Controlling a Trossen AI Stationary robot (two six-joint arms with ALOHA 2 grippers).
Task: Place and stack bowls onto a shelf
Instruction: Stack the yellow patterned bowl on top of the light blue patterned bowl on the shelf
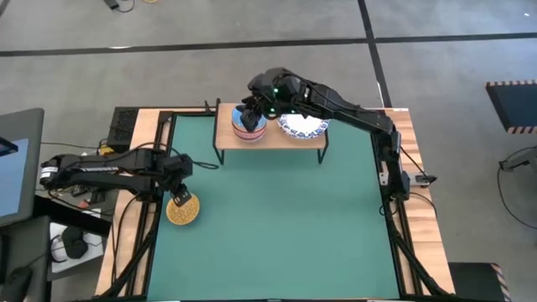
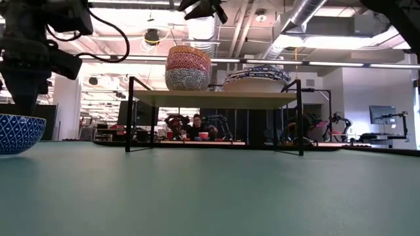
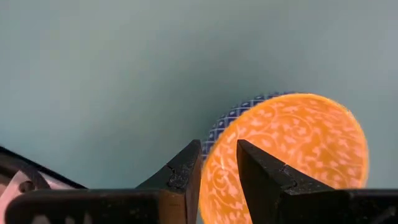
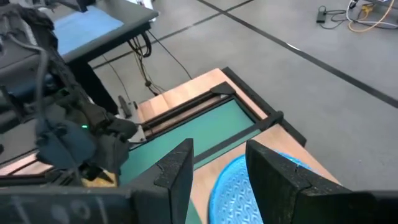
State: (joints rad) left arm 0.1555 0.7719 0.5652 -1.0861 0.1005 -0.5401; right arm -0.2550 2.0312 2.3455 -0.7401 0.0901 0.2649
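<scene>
Fingers (image 3: 180,174) of the left gripper (image 3: 217,165) pinched the golden yellow bowl's (image 3: 292,149) rim on the green mat (image 1: 277,218); right gripper (image 4: 217,168) hung unclenched, empty, above the stacked small bowls (image 2: 188,67) on the shelf (image 2: 216,98); no writing was legible.

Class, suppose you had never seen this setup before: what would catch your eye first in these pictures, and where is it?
The shelf at the table's far edge, with a stack of small bowls on its left part and a pile of white bowls on its right. The right tool hangs open above the small stack. On the mat's left side, the left tool grips the rim of a yellow bowl.
</scene>
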